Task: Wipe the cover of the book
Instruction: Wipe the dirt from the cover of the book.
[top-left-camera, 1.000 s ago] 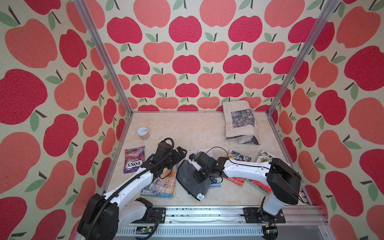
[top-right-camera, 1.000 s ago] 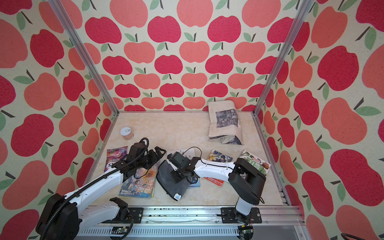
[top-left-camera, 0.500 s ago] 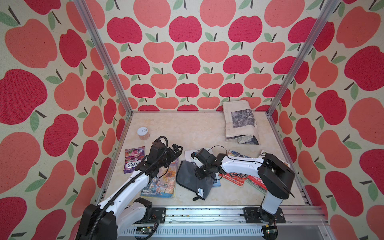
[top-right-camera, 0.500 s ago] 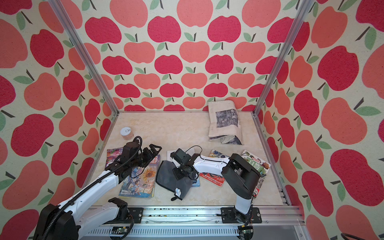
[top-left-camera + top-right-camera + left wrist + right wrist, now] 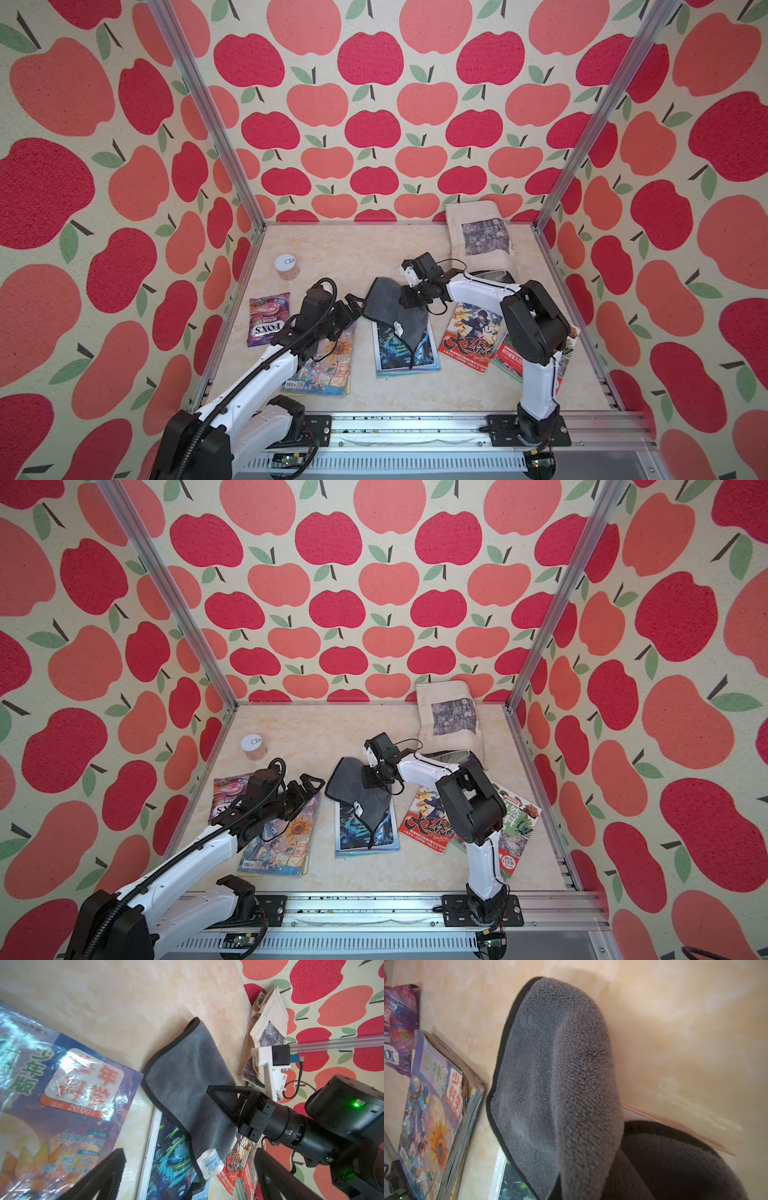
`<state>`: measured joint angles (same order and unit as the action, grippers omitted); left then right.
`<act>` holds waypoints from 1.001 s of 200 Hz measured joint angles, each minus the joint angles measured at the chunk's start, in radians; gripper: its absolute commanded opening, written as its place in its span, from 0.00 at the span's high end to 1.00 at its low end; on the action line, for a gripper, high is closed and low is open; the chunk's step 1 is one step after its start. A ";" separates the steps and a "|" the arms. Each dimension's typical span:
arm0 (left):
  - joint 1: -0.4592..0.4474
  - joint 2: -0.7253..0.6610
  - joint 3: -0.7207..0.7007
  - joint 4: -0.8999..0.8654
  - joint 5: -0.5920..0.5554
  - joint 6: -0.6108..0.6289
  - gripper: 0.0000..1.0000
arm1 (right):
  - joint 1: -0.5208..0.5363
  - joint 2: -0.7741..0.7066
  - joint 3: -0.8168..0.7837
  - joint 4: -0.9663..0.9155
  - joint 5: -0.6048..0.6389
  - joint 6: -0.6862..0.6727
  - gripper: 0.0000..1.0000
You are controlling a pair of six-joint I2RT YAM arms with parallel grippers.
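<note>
**Top views.** In both top views, we see the book (image 5: 405,353) lying flat on the worktop (image 5: 353,253) at lower centre, blue cover up. A grey cloth (image 5: 388,301) covers its upper edge and spills onto the worktop above it. The right hand (image 5: 406,298) is pressed together, pinching a fold of this cloth just above the book. Left of centre, the left hand (image 5: 353,309) is spread wide and empty over the upper edge of a sunflower magazine (image 5: 328,365), just beside the cloth's edge.

**Left wrist view.** We look between the two spread fingers (image 5: 104,1174) of the left hand. Beyond them the cloth drapes over the book's corner, with a white label (image 5: 209,1164) at its hem. The right hand grips the cloth from the far side.

**Right wrist view.** The cloth fills most of the frame and hides the right hand's fingertips. We see a corner of the book under its dark hem and the magazine close beside it.
</note>
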<state>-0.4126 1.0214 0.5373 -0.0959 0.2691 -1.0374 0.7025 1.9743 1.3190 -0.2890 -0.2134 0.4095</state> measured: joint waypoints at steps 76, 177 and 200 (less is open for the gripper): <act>-0.009 0.108 0.002 0.050 0.011 -0.001 0.01 | 0.069 -0.214 -0.241 -0.034 0.085 -0.071 1.00; -0.009 0.155 0.021 0.085 0.029 0.005 0.01 | 0.226 -0.539 -0.526 -0.105 0.147 -0.013 1.00; -0.009 0.155 0.027 0.086 0.034 0.008 0.01 | 0.171 -0.470 -0.490 -0.105 0.149 -0.023 1.00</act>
<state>-0.4213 1.1763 0.5644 -0.0097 0.3035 -1.0298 0.8734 1.5040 0.8288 -0.3939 -0.0647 0.3870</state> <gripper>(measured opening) 0.993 0.087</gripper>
